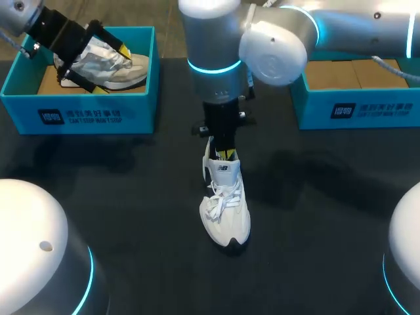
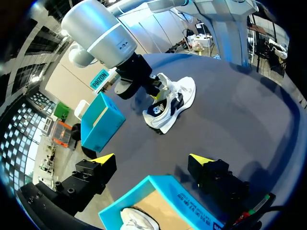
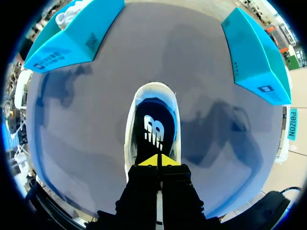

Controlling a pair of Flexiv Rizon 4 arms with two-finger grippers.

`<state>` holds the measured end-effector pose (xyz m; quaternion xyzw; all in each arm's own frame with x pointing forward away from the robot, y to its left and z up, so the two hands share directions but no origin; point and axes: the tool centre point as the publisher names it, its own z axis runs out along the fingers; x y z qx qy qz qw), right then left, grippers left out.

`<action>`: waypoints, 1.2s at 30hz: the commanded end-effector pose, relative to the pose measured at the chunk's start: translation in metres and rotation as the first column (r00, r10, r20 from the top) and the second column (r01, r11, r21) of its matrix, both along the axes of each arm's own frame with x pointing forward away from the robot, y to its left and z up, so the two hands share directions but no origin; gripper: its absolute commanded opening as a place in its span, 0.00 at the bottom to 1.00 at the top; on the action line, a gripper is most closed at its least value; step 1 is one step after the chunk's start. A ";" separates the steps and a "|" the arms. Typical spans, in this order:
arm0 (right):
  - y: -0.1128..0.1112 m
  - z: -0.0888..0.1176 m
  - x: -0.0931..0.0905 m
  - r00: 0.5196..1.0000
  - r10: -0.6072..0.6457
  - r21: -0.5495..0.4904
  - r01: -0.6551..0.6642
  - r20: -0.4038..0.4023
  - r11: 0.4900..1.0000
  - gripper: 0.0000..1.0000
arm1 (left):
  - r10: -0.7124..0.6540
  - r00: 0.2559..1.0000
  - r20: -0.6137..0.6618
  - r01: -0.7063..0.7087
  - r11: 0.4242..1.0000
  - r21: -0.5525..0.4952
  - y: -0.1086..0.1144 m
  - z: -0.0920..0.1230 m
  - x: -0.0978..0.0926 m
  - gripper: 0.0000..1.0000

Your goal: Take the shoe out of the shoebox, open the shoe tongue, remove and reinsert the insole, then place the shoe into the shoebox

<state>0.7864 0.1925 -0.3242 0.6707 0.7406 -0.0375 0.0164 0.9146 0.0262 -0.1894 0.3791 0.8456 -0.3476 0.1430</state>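
Standing mid-counter (image 1: 131, 197), the shoe (image 1: 225, 210) has the right claw (image 3: 158, 160) at its tongue, fingertips pressed together. The left claw (image 2: 152, 159) hangs wide open and empty over the far-left shoebox (image 1: 79, 105).

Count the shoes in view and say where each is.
2. One shoe stands on the table, near its middle; the other lies in the left box. My right arm hides part of the right box, so another may be hidden.
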 end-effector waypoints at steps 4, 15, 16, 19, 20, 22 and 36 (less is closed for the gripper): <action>0.011 -0.011 -0.004 1.000 -0.006 -0.001 0.006 -0.006 1.000 0.00 | -0.008 1.000 -0.003 0.008 1.000 0.001 -0.001 -0.002 0.002 1.00; 0.014 -0.027 -0.011 0.999 -0.021 -0.021 0.020 -0.041 1.000 0.00 | -0.008 1.000 0.004 0.008 1.000 -0.002 -0.001 0.001 -0.001 1.00; 0.014 -0.028 -0.011 0.999 -0.025 -0.027 0.024 -0.040 0.999 0.00 | -0.008 1.000 0.004 0.008 1.000 -0.002 -0.001 0.001 -0.001 1.00; 0.011 -0.032 -0.012 0.999 -0.035 -0.041 0.033 -0.035 0.999 0.00 | -0.008 1.000 0.004 0.008 1.000 -0.002 -0.001 0.001 -0.001 1.00; 0.011 -0.033 -0.011 0.999 -0.038 -0.044 0.037 -0.030 0.998 0.00 | -0.008 1.000 0.004 0.008 1.000 -0.002 -0.001 0.001 -0.001 1.00; 0.010 -0.035 -0.011 0.999 -0.042 -0.050 0.040 -0.025 0.998 0.00 | -0.008 1.000 0.004 0.008 1.000 -0.002 -0.001 0.001 -0.001 1.00; 0.004 -0.065 -0.011 0.999 -0.039 -0.059 0.038 -0.025 0.998 0.00 | -0.008 1.000 0.004 0.008 1.000 -0.002 -0.001 0.001 -0.001 1.00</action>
